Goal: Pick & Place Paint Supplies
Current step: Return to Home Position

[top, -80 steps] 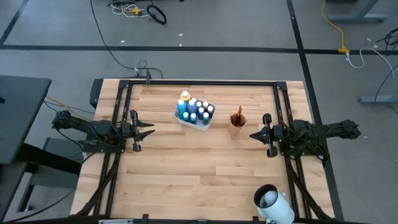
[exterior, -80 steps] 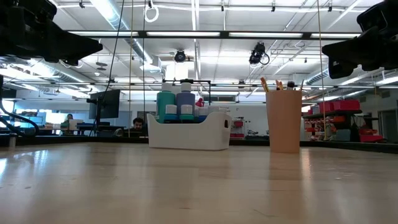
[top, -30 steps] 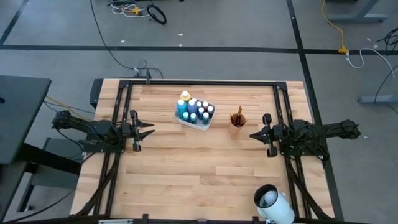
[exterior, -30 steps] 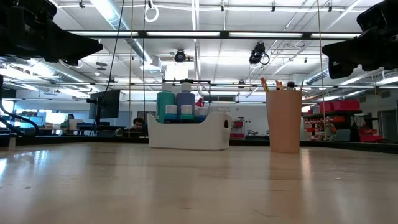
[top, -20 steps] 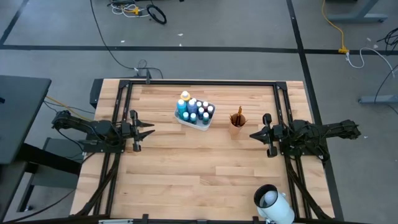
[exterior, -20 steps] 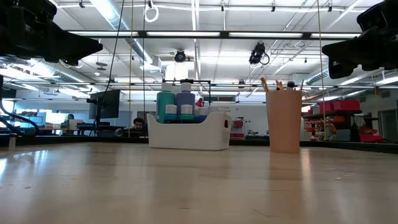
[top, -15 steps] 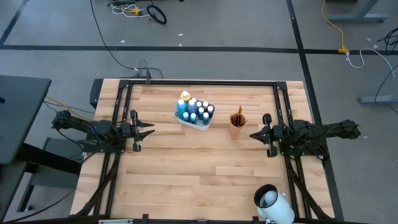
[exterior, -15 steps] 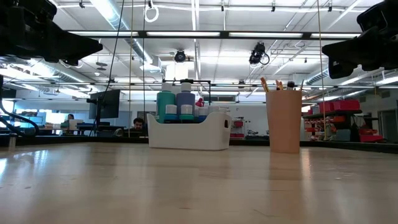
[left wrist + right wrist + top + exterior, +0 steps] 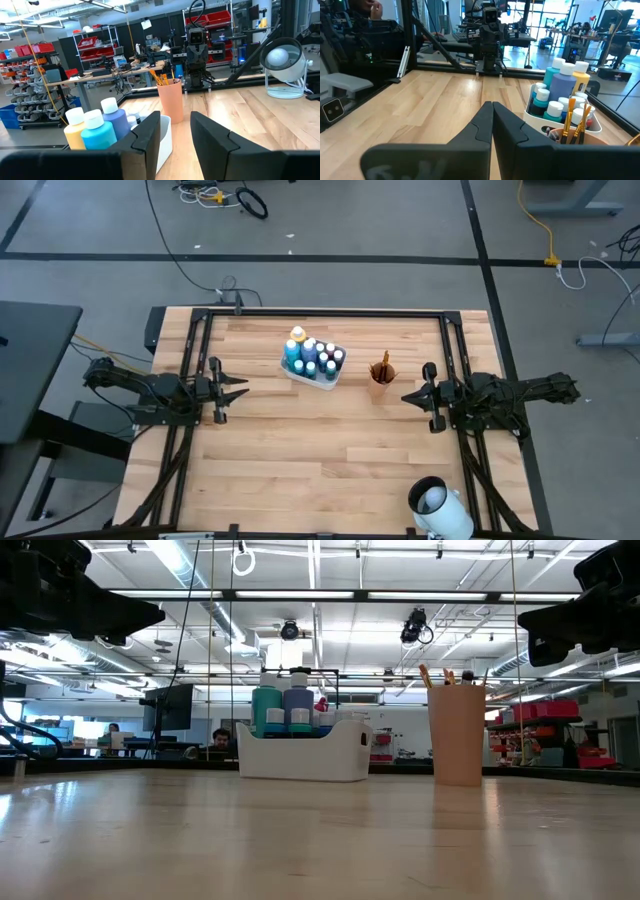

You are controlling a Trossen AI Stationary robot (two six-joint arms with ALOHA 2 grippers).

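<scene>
**Left gripper (image 9: 240,389) slightly parted, right gripper (image 9: 405,396) closed empty**

Both hover at the table's (image 9: 320,470) left and right edges. From my low view, the far-centre white tray's (image 9: 300,755) wall hides most paint bottles (image 9: 283,705), white-capped blue and teal. I see only the paintbrushes' (image 9: 447,676) tips above the orange cup (image 9: 456,735), just right of it. Bare wood spans the near half.

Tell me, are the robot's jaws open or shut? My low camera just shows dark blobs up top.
Observer: The left gripper has its jaws apart; the right gripper has them shut on nothing.
Operator: Is there yellow paint? I only see teal and blue.
Observer: Yes, a yellow bottle stands at the white tray's far left corner.
Operator: Anything else on the table?
Observer: A white lamp-like dome sits by the table's near right corner.
</scene>
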